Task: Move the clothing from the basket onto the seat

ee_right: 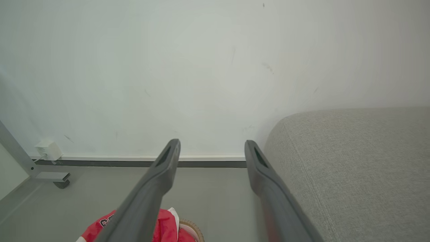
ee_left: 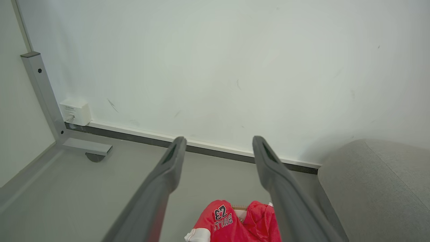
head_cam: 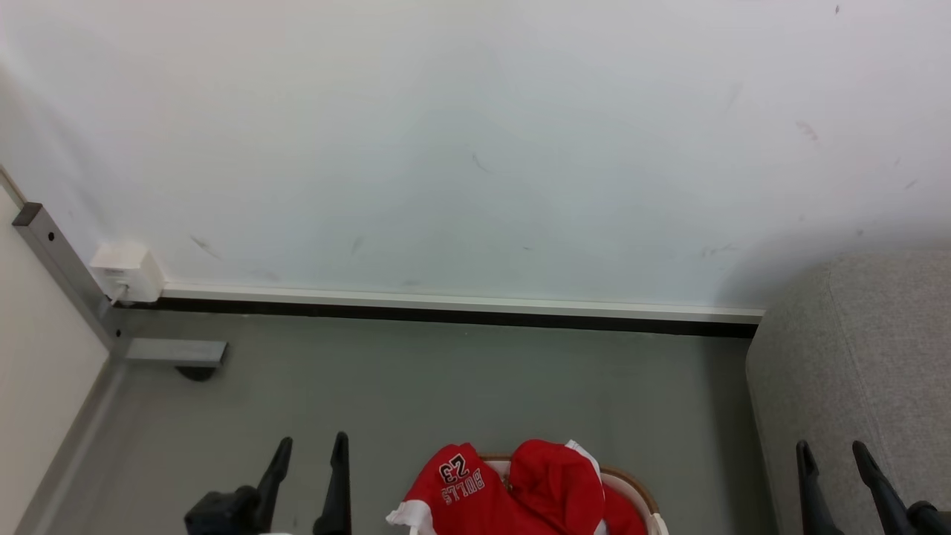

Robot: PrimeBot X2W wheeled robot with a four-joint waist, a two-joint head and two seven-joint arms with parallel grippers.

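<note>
Item: clothing [head_cam: 513, 487], red, heaped in basket [head_cam: 636, 488] on floor; seat [head_cam: 854, 371] near, to right. Left gripper [head_cam: 312, 444], right gripper [head_cam: 831, 448]: fingers apart, empty, clear of heap. Step: nothing moved yet, likely pre-reach. Next: lower, pinch top garment

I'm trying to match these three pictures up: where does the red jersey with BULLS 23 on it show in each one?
Head view: the red fabric jersey lettered BULLS 23 lies at the bottom edge, just left of centre.
Left wrist view: the jersey is at the bottom edge, near centre.
Right wrist view: the jersey is at the bottom left, mostly hidden.
Shared landmark: the small white plastic wall box by the skirting, on the left in all three.
</note>
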